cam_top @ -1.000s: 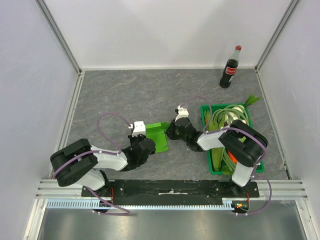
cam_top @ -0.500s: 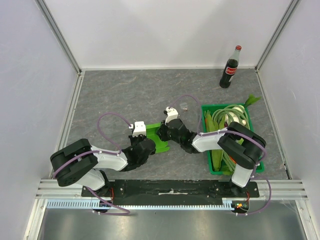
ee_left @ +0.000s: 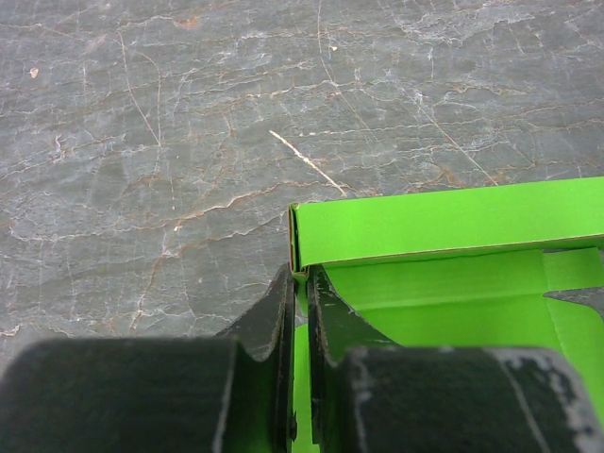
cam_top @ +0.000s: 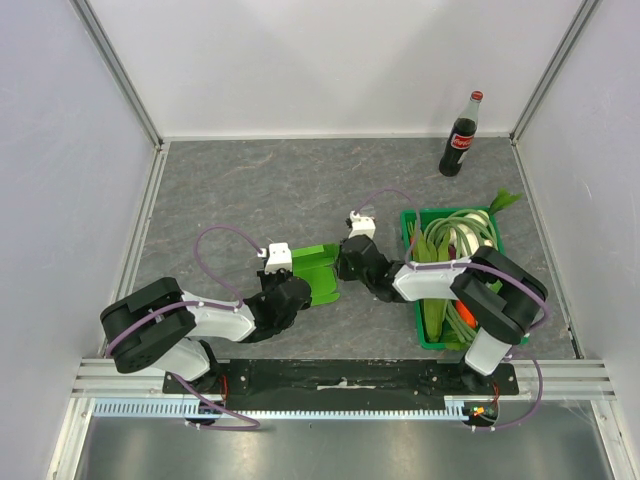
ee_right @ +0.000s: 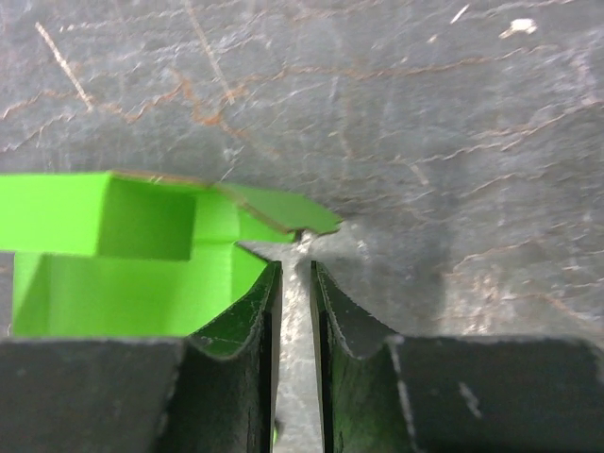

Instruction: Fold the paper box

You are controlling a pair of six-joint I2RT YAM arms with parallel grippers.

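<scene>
The paper box (cam_top: 315,268) is a lime-green card piece lying on the grey table between my two grippers, with its walls partly raised. In the left wrist view the box (ee_left: 444,226) fills the right half, and my left gripper (ee_left: 300,280) is shut on the corner of its left wall. From above, the left gripper (cam_top: 298,287) sits at the box's near-left side. My right gripper (cam_top: 343,268) is at the box's right edge. In the right wrist view its jaws (ee_right: 295,272) stand a narrow gap apart with only table between them, just short of a bent flap (ee_right: 283,213) of the box (ee_right: 113,260).
A green crate (cam_top: 415,211) of vegetables stands at the right, under the right arm's forearm. A cola bottle (cam_top: 461,135) stands upright at the back right. White walls with metal rails close in the table on three sides.
The right gripper pushed left against the box half a second ago, then drew back to the right and parted its jaws a little. The left gripper kept its hold and stayed put.
</scene>
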